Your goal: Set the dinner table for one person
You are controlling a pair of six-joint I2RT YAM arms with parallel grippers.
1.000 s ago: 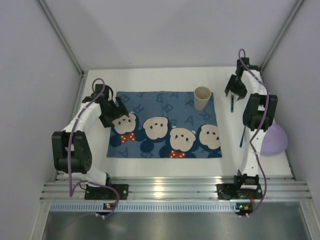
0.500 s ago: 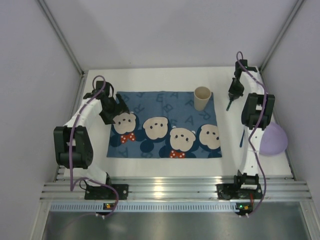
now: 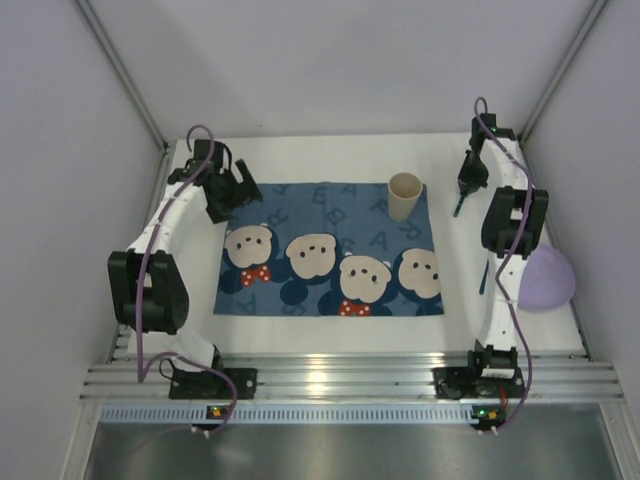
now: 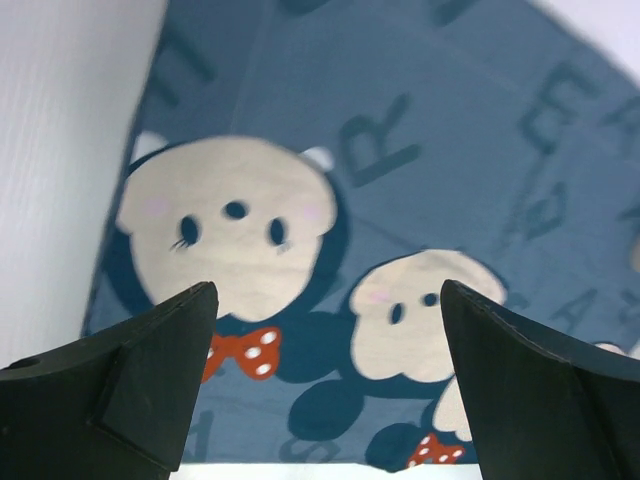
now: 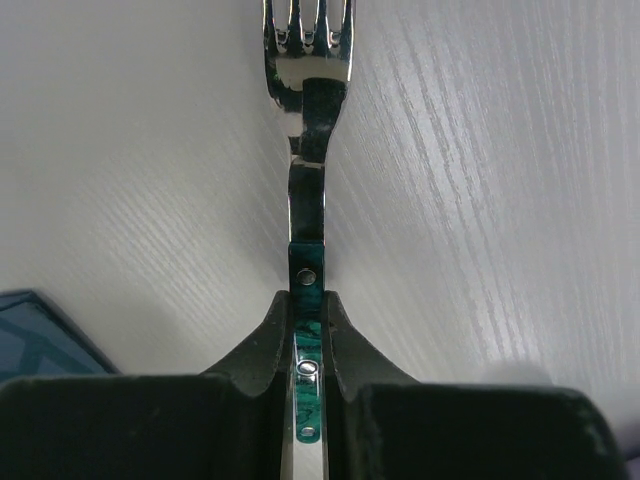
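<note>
The dinner table (image 3: pixel 320 155) is a white top carrying a blue bear-print mat (image 3: pixel 330 250). A beige cup (image 3: pixel 404 196) stands upright on the mat's far right corner. My right gripper (image 3: pixel 468 184) is at the far right, beside the mat, and is shut on a fork (image 3: pixel 459 206). In the right wrist view the jaws (image 5: pixel 308 300) clamp the fork's green riveted handle (image 5: pixel 307 330), and the steel tines (image 5: pixel 308 30) point away over the white top. My left gripper (image 3: pixel 236 188) hovers open over the mat's far left corner; its fingers (image 4: pixel 150 370) frame bear faces (image 4: pixel 225 225) with nothing between them.
A lilac bowl-like dish (image 3: pixel 546 278) lies at the right edge of the table behind the right arm. A thin dark utensil (image 3: pixel 485 272) lies beside it. Grey walls close in on the left, back and right, and a ribbed aluminium rail (image 3: pixel 320 380) runs along the near edge.
The right gripper, open over the fork a second ago, has closed on its handle. The left gripper has moved back from the first bear face to the mat's far left corner, still open.
</note>
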